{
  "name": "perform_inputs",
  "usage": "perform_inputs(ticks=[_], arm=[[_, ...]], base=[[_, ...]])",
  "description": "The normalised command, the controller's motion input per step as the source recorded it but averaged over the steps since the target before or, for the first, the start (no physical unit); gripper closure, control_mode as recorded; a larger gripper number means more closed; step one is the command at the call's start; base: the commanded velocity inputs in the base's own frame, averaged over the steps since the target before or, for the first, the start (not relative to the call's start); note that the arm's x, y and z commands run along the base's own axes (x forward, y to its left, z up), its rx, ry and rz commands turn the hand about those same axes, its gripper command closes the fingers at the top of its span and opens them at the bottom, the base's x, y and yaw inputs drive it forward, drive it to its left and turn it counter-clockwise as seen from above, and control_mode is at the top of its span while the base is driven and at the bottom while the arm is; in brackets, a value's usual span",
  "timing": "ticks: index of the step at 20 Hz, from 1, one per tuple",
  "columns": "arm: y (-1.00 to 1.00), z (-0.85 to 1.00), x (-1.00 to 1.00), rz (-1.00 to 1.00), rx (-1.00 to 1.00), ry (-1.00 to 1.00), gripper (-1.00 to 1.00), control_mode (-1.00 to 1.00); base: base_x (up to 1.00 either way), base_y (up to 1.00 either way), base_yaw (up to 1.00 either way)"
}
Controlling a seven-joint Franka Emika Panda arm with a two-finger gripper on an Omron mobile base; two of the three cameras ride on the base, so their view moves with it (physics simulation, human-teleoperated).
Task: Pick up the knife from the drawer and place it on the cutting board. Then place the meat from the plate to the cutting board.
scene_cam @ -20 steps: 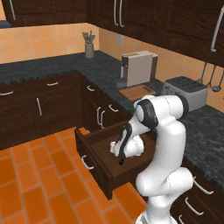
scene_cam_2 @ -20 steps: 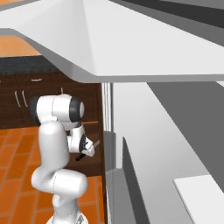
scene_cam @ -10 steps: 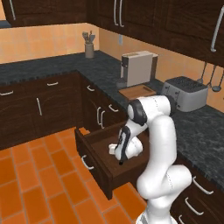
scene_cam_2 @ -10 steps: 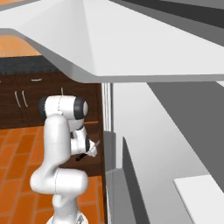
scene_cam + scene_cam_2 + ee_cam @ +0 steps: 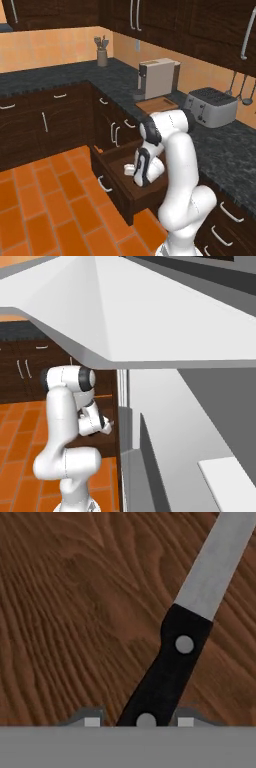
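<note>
The wide dark drawer (image 5: 111, 186) stands pulled out below the counter, and my arm reaches down into it. My gripper (image 5: 135, 173) (image 5: 107, 426) hangs low over the drawer's wooden floor (image 5: 75, 612). In the hand view the knife (image 5: 180, 657) lies on that floor, silver blade running to the upper right. Its black riveted handle sits between my gripper (image 5: 137, 721) tips. The right tip is against the handle and a thin gap remains on the left. The cutting board (image 5: 156, 105) lies on the counter by the coffee machine. The meat and the plate are out of view.
A coffee machine (image 5: 158, 77) and a toaster (image 5: 210, 106) stand on the dark counter beyond the drawer. A utensil holder (image 5: 102, 56) sits in the far corner. Orange tile floor (image 5: 45, 210) lies in front of the drawer. A large pale slab (image 5: 150, 321) blocks most of the right base view.
The arm has leaned over and sunk deeper into the drawer. The fingers have drawn in from wide apart to close on either side of the knife handle.
</note>
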Motion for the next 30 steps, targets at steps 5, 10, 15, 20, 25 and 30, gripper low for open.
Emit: perform_inputs(ticks=[5, 10, 15, 20, 25, 30], arm=[[0.20, 0.72, -0.28, -0.03, 0.12, -0.21, 1.00, -1.00], [0.94, 1.00, -0.18, 0.01, 0.03, -0.04, 1.00, -1.00], [0.80, 1.00, -0.01, 0.01, -0.02, -0.02, 1.00, -1.00], [-0.17, 1.00, -0.02, -0.06, -0.03, -0.01, 1.00, -1.00], [-0.67, 1.00, -0.01, -0.15, 0.00, 0.01, 1.00, -1.00], [-0.17, 1.00, 0.00, -0.07, 0.00, 0.00, 1.00, -1.00]], base=[[0.00, 0.00, 0.00], [0.00, 0.00, 0.00], [0.00, 0.00, 0.00], [0.00, 0.00, 0.00], [0.00, 0.00, 0.00], [0.00, 0.00, 0.00]])
